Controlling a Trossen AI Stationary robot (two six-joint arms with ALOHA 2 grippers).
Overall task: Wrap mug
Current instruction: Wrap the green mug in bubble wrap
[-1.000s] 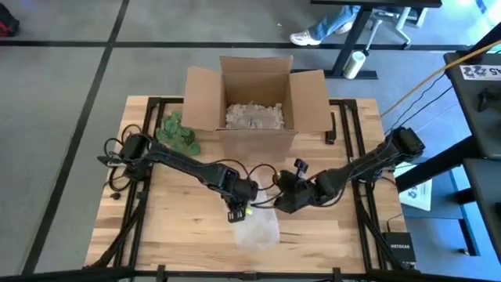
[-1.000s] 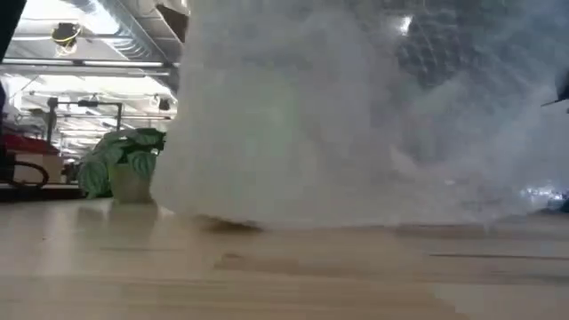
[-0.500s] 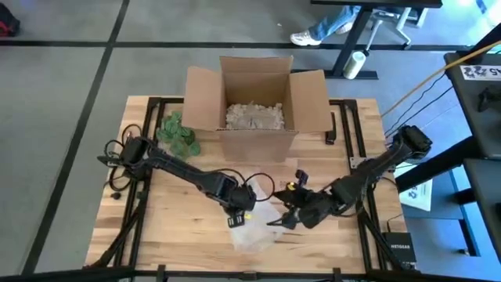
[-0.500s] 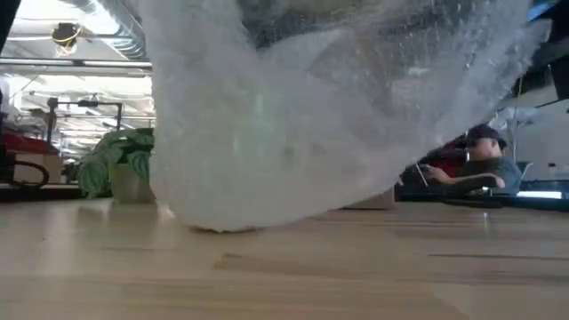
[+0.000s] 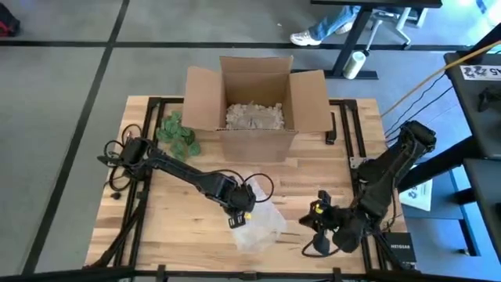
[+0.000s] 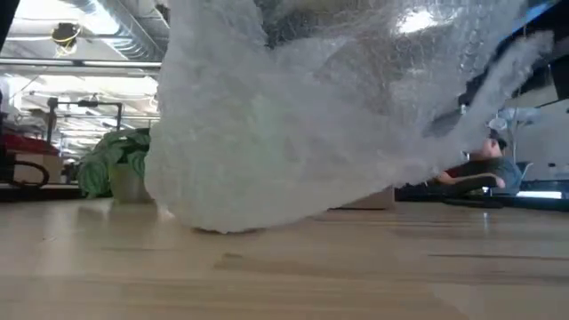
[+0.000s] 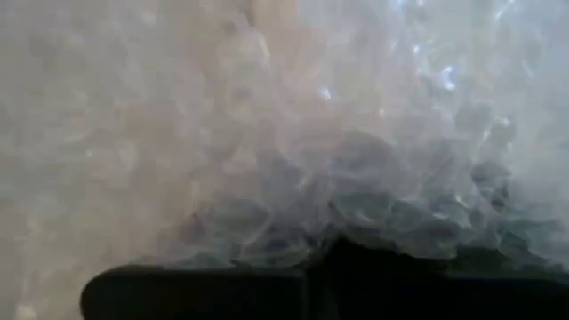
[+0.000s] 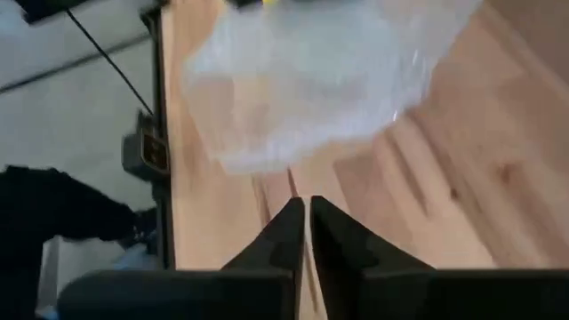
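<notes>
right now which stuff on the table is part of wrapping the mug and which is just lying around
Part of the job:
- bubble wrap, bundled near the table's front edge; no mug can be made out inside it
- left tool, at the bundle
- right tool, off to the bundle's right, fingers closed, holding nothing

Just lying about:
- cardboard box with packing fill
- green plant

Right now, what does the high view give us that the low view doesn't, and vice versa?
Only the high view shows both arms: the left end effector at the bubble wrap bundle, the right end effector off to its side near the table's front right, plus the open cardboard box of packing fill. Only the low view shows the room's ceiling, a seated person's upper body, and the bundle's underside resting on the table. Both show the bundle and the green plant.
</notes>
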